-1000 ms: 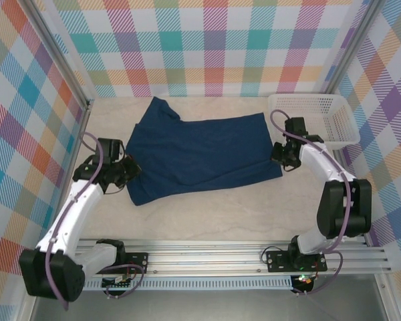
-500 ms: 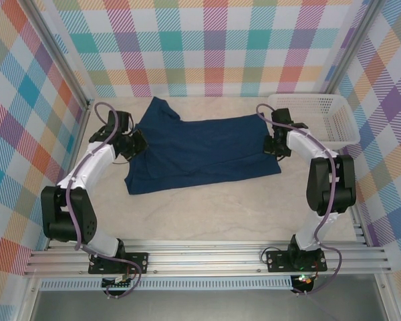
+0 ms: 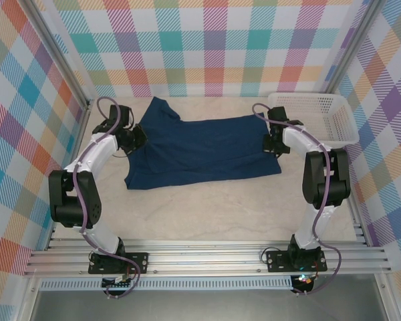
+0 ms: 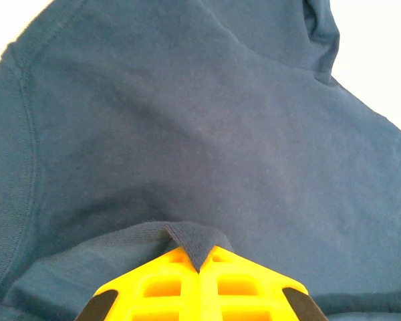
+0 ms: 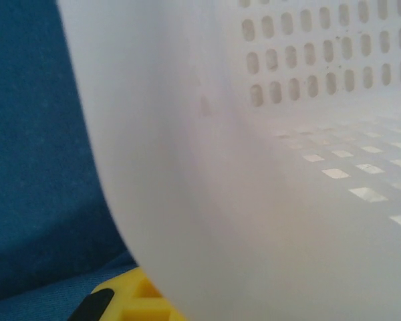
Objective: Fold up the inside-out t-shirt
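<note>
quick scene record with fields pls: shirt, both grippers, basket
t-shirt: dark blue, on the far half of the table, its near part lifted and being folded toward the far side, one sleeve pointing far left
left gripper: shut on a fold of the t-shirt at its left edge
right gripper: shut, at the t-shirt's right edge, close beside the basket; whether it pinches cloth is hidden
basket: white, perforated, in the far right corner

White link shells (image 3: 97, 152) and black joint housings (image 3: 70, 200) form both arms, trailing looping purple cables (image 3: 100, 102). The fingers (image 4: 187, 287) are ribbed yellow plastic, with black pads (image 4: 97, 307) at their outer edges.
</note>
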Controlling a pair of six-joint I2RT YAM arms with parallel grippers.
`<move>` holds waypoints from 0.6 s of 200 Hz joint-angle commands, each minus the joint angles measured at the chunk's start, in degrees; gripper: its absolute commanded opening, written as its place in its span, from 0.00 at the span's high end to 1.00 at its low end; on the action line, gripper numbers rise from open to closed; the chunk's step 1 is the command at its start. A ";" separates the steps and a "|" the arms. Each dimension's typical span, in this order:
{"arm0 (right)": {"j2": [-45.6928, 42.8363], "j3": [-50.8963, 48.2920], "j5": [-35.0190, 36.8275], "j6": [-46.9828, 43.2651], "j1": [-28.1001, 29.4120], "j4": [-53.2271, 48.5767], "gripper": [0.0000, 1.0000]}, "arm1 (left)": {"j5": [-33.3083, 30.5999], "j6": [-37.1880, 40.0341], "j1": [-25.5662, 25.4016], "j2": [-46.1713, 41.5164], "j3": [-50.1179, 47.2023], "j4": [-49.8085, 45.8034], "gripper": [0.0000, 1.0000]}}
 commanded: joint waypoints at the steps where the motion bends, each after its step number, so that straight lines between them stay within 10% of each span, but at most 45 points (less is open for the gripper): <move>1: 0.73 3.29 2.51 -1.07 0.17 -0.55 0.91 | 1.11 0.98 1.89 -1.05 2.82 0.50 1.00; 78: 6.72 7.40 2.62 -0.50 1.62 1.09 0.88 | 1.78 0.40 2.24 5.92 5.21 3.07 1.00; 120: 9.07 9.59 3.03 -0.09 2.63 2.71 0.70 | -0.67 0.27 2.24 13.66 9.37 5.06 0.90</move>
